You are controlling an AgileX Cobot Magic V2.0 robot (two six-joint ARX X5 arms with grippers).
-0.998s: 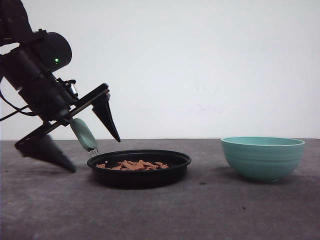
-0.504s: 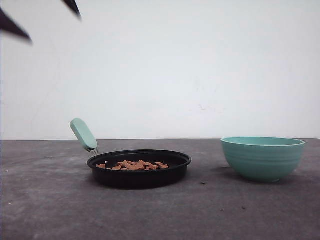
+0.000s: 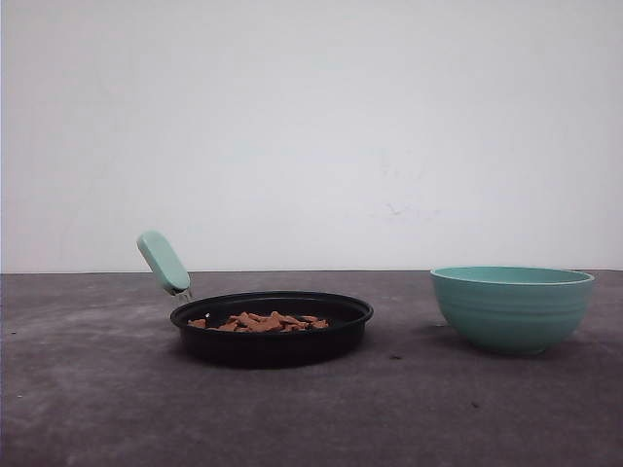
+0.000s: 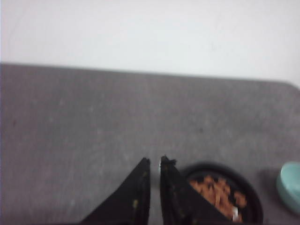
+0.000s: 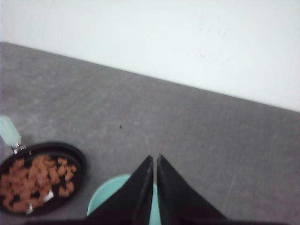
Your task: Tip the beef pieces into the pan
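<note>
The black pan rests on the grey table left of centre, its mint-green handle slanting up to the left. The beef pieces lie in a flat layer inside it. My left gripper is shut with only a thin slit between the fingers and nothing in it; it hangs high above the table, with the pan and beef pieces below and to one side. My right gripper is shut and empty, high over the teal bowl, with the pan and beef pieces off to its side.
A deep teal ribbed bowl stands on the table to the right of the pan, a hand's width apart from it. A white wall rises behind the table's far edge. A few dark crumbs lie between pan and bowl.
A second ago my left gripper stood open around the pan's handle. It has since lifted up and to the left out of the front view. Pan and bowl have not moved.
</note>
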